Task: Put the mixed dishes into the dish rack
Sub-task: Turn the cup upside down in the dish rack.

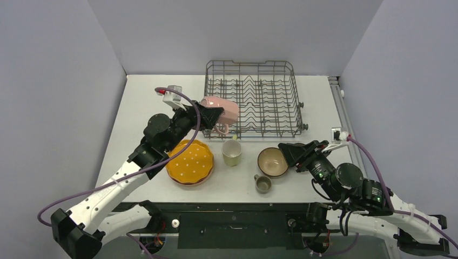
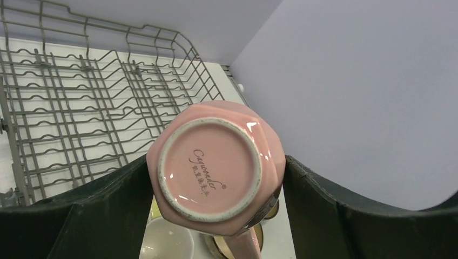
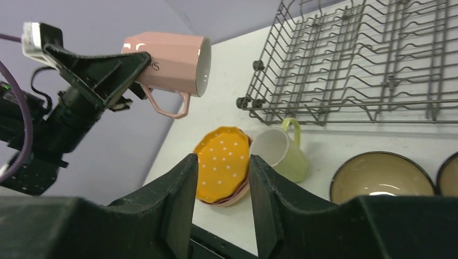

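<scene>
Your left arm reaches from its base at the near left diagonally toward the far right, with the elbow bent. Its pincer [image 1: 211,114] is pinching the pink mug [image 1: 226,109] by the body, and in the left wrist view the fingers [image 2: 108,216] press on both sides of the mug's bottom. The mug is in the air, lying on its side at the near left corner of the dish rack [image 1: 259,100]. Its mouth looks toward the rack and its handle hangs down.

Your right arm is folded high over the near right part of the surface [image 1: 151,102]. Its pincer [image 1: 284,151] points at a brown bowl [image 1: 273,162], with the fingers spread only a little and nothing between them. A second brown bowl [image 3: 449,175] shows at the edge of the right wrist view.

The pale yellow mug [image 1: 231,152] stands upright between the first bowl and the orange dotted plate [image 1: 189,161], which lies on the pink plate [image 3: 232,200]. The small grey-olive cup [image 1: 263,183] stands just beside the bowl, on its near side
</scene>
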{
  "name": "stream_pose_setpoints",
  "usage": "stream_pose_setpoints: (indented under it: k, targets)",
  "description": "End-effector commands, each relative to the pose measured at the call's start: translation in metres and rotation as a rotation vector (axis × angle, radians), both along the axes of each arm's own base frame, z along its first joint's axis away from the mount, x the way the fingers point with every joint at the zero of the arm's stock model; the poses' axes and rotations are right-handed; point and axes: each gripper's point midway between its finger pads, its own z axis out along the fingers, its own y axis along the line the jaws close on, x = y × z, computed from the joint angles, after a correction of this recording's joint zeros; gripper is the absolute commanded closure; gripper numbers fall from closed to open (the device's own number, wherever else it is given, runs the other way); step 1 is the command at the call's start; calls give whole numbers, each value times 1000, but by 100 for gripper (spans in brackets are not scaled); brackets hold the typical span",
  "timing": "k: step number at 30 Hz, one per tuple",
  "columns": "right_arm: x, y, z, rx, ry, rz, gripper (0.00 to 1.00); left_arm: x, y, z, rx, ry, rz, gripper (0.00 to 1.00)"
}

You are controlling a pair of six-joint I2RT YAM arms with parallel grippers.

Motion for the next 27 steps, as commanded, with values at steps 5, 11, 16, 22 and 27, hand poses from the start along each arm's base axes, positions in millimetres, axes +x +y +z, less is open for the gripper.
stream_pose_setpoints:
  k: [5,11,16,22,27]
  targets:
    - [10,-19,-32,-332,-1,-72,64,33,-11,70,-45,-174,0,100]
    - [11,-25,-42,-419,-9,-75,64,78,-23,48,77,-153,67,100]
    - [11,-29,-48,-488,-12,-74,64,108,-26,43,162,-166,127,100]
    - [10,-25,-54,-518,-25,-40,64,146,-28,27,264,-147,185,100]
    - [9,-23,-59,-546,-27,-28,64,180,-34,11,344,-131,215,100]
